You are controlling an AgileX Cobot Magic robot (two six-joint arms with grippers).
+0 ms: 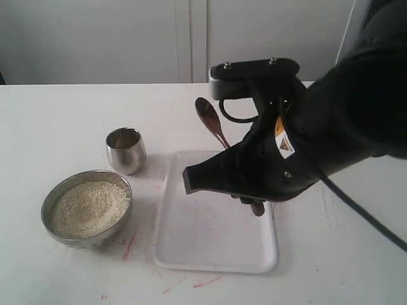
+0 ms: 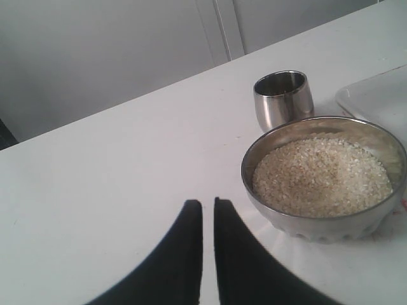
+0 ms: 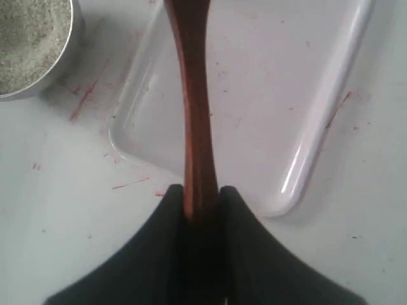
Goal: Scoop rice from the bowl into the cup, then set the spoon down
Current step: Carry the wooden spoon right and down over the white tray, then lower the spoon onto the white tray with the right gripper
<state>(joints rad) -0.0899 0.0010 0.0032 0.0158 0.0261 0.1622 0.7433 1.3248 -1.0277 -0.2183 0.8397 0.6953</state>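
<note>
Left gripper (image 2: 208, 213): fingers pressed almost together, nothing between, above table (image 2: 95, 190) near bowl (image 1: 46, 215). Bowl holds heap of rice (image 1: 89, 207). Cup (image 1: 126, 152) upright just behind bowl, not touching. White tray (image 1: 210, 238) right of both. Right gripper (image 3: 201, 196) over tray, pinching spoon (image 1: 208, 117) by handle. Spoon's oval end past tray's far edge, looks empty, though blurred.

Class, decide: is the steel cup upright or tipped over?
Upright. The cup stands on its base, open rim facing up, near the bowl. Its inside bottom is not visible.
</note>
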